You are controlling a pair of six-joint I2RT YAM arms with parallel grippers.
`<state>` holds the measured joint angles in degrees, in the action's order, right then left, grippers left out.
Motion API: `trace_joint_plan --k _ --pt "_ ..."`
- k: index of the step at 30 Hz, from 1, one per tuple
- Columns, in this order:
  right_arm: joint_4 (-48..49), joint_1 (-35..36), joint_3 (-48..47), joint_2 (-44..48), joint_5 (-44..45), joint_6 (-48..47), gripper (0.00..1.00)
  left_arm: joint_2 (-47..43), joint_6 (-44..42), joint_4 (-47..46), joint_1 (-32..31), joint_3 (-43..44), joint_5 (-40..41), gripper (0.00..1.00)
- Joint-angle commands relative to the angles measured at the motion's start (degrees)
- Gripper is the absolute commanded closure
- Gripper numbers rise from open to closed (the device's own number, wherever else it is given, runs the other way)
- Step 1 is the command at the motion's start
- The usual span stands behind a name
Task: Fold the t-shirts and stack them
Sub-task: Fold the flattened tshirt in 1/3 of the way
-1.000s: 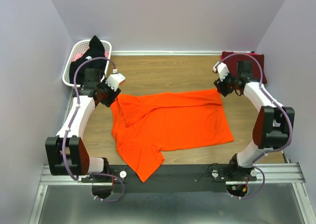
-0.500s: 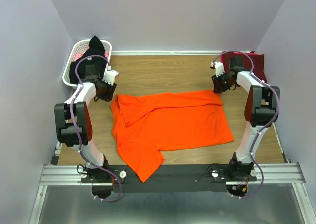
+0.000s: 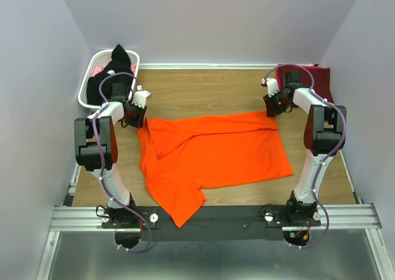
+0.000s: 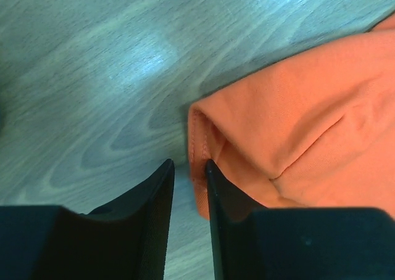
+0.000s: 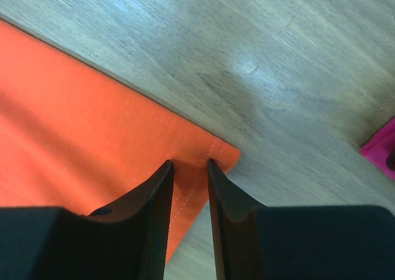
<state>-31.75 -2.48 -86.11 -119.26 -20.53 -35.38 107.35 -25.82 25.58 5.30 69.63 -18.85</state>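
Note:
The bright orange t-shirt [image 3: 216, 150] lies spread on the wooden table, with a fold along its left side. My left gripper [image 3: 137, 107] is down at its far left corner. In the left wrist view the jaws [image 4: 188, 163] stand narrowly apart, with the hem of the orange shirt [image 4: 296, 119] against the right finger. My right gripper [image 3: 271, 107] is at the far right corner. Its jaws [image 5: 190, 163] stand narrowly apart over the flat stitched corner of the orange shirt [image 5: 74, 119]. The dark maroon t-shirt [image 3: 315, 82] lies folded at the far right. The black t-shirt [image 3: 116, 63] hangs in the basket.
A white slotted basket [image 3: 86, 89] stands at the far left corner beside the left arm. Walls close in the table on the left, back and right. A sliver of the maroon shirt [image 5: 381, 149] shows at the right wrist view's edge.
Both arms have moved their elbows forward and down, lowering the grippers to the shirt's far corners. The orange shirt has not moved.

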Motion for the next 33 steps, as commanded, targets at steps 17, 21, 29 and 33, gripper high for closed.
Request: trace_joint_plan --k 17,21,29,33 --pt "-1.39 0.28 -0.73 -4.40 6.13 3.64 0.66 2.24 -1.16 -2.56 0.85 6.48 8.22 1.00" --pt "-1.65 0.28 -2.49 -2.74 3.49 4.96 0.59 2.61 -1.51 1.48 0.94 11.23 6.38 0.88" --pt "-5.51 2.12 -3.72 7.11 -6.43 8.12 0.46 -11.44 -6.51 9.21 0.85 6.93 -3.90 0.53" --pt "-6.31 5.20 -3.19 9.13 -9.08 10.93 0.46 -16.02 -9.86 12.21 -2.56 2.54 -6.81 0.50"
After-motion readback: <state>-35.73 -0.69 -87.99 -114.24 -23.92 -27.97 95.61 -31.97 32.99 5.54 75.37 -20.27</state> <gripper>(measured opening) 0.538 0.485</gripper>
